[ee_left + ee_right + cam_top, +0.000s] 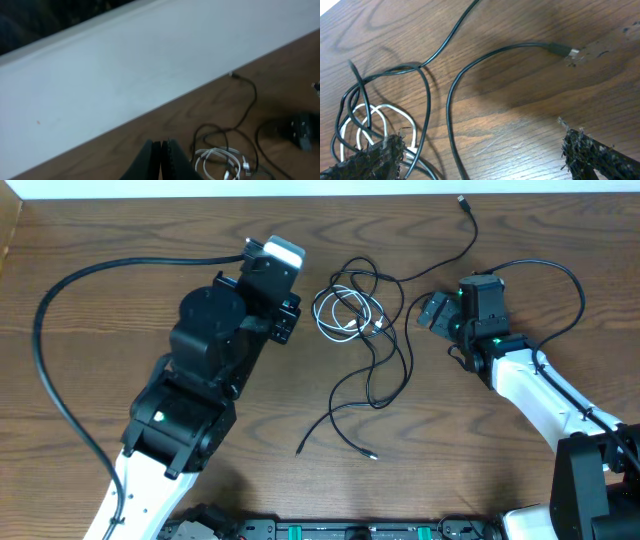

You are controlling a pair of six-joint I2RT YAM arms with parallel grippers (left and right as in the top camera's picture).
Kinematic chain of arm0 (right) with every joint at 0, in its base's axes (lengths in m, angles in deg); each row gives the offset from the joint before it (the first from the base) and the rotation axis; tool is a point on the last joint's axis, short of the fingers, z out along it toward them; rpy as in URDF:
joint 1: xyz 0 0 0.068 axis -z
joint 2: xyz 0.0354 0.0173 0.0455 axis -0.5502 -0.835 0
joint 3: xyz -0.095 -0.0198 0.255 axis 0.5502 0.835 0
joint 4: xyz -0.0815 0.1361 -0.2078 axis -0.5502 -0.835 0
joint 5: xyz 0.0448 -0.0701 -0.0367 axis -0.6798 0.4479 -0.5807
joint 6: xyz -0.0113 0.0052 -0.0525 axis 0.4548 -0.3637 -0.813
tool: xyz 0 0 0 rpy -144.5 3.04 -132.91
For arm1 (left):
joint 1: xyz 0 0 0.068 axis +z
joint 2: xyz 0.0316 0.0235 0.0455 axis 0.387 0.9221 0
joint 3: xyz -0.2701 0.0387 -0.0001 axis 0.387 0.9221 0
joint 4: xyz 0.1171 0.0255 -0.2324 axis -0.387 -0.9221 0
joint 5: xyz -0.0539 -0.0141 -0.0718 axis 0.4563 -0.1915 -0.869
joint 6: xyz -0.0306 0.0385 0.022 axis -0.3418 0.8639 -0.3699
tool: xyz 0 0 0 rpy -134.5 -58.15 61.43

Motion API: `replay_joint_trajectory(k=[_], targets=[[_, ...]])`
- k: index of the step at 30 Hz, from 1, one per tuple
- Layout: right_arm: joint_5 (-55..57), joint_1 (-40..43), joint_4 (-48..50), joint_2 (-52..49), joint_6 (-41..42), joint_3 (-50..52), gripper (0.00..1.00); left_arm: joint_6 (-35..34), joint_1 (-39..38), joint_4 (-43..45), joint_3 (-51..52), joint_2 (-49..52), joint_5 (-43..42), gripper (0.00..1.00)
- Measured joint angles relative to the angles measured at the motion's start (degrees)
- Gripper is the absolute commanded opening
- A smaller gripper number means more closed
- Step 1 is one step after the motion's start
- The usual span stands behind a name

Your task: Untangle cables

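Even bright light, soft shadows beside cables (447, 115), left wrist view blurred, right wrist sharper

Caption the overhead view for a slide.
Overhead: white cable tangled with black cables, lying between the shut left gripper and the open right gripper.

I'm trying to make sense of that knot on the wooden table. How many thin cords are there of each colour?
Thin black cords: 2
Thin white cord: 1
Total: 3
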Motion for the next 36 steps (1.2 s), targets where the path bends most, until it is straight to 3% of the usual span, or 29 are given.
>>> replay_joint_trajectory(k=[2, 8, 13, 20, 28, 36], targets=[[-0.44, 0.0, 0.0, 0.0, 0.0, 0.0, 0.99, 0.0, 0.0, -0.83, 0.0, 1.14, 0.46, 0.09], [-1.53, 0.0, -0.02, 0.0, -0.07, 0.0, 0.99, -1.25, 0.0, -1.49, 0.0, 8.55, 0.92, 0.34], [-2.78, 0.0, 0.0, 0.0, -0.85, 0.0, 0.99, -4.92, 0.0, -0.9, 0.0, 17.18, 0.9, 0.45], [-3.13, 0.0, 0.0, 0.0, -1.55, 0.0, 0.99, -15.23, 0.0, 2.47, 0.0, 28.72, 0.92, 0.5], [-3.19, 0.0, 0.0, 0.0, -1.75, 0.0, 0.99, -21.53, 0.0, 4.87, 0.0, 39.41, 0.87, 0.69], [-3.21, 0.0, 0.0, 0.0, -1.75, 0.0, 0.99, -26.25, 0.0, 6.88, 0.0, 45.09, 0.81, 0.7]])
